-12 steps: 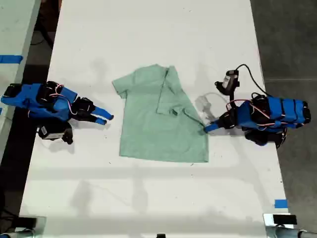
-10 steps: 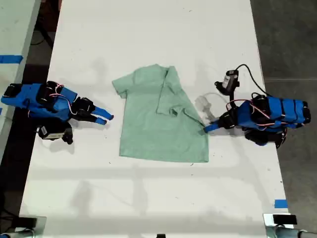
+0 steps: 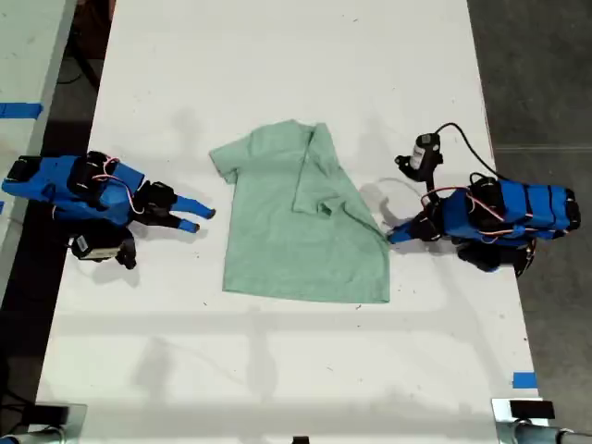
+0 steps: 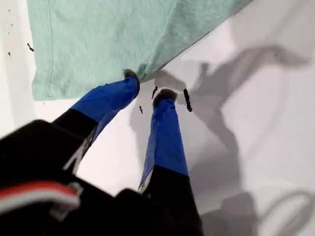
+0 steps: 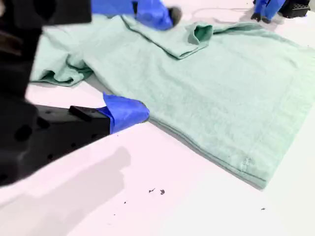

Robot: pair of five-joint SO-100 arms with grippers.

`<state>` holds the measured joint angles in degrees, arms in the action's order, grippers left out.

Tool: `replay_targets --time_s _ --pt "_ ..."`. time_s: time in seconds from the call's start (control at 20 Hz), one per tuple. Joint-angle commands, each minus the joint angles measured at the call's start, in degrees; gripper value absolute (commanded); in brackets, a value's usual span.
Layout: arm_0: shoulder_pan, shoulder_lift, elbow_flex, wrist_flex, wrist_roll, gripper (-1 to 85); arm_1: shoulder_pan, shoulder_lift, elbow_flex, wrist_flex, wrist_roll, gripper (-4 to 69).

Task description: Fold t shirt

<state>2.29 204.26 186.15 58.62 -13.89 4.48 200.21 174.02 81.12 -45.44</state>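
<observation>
**Shirt half-folded, both grippers at its edges**

The shirt [image 3: 301, 222] lies flat near the middle of the white table [image 3: 277, 55], with one side already folded over, so a sleeve [image 3: 319, 190] rests on top of the body. The other sleeve [image 3: 227, 159] spreads out toward the exterior view's left.

My first gripper [image 3: 393, 236] sits at the exterior view's right, just at the shirt's folded edge. In its wrist view [image 4: 145, 88] the blue fingers [image 4: 165, 132] stand a little apart with bare table between them; one tip touches the cloth's edge [image 4: 98, 44], and nothing is held.

My second gripper [image 3: 199, 219] is at the exterior view's left, just beside the shirt's side edge. Its wrist view [image 5: 155, 61] shows the fingers spread wide, one low finger [image 5: 125, 112] meeting the shirt [image 5: 221, 88] at its edge and the other raised above the cloth; whether the low one actually presses the fabric is hard to tell.
</observation>
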Motion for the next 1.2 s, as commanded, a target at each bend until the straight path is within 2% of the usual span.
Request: replay_targets --time_s 0.0,0.15,0.4,0.45,0.5,0.55,1.15 --pt "-0.7 0.62 2.46 -0.26 0.09 38.3 -0.09 0.44 2.9 -1.67 -0.88 9.4" --pt "-1.76 0.97 2.46 -0.44 -0.53 39.4 -0.09 0.44 2.9 -1.67 -0.88 9.4" --pt "-4.57 0.97 2.46 -0.44 -0.44 36.3 -0.09 0.44 2.9 -1.67 -0.88 9.4" --pt "-4.83 1.14 2.46 -0.7 1.14 32.2 -0.09 0.44 2.9 -1.67 -0.88 9.4" --pt "-5.71 1.14 2.46 -0.44 3.6 11.0 -0.09 0.44 2.9 -1.67 -0.88 9.4" --pt "-6.86 1.05 2.46 -0.35 4.22 1.2 -0.09 0.44 2.9 -1.67 -0.88 9.4" --pt "-7.82 1.05 2.46 -0.35 3.87 -0.2 -0.09 0.44 2.9 -1.67 -0.88 9.3"
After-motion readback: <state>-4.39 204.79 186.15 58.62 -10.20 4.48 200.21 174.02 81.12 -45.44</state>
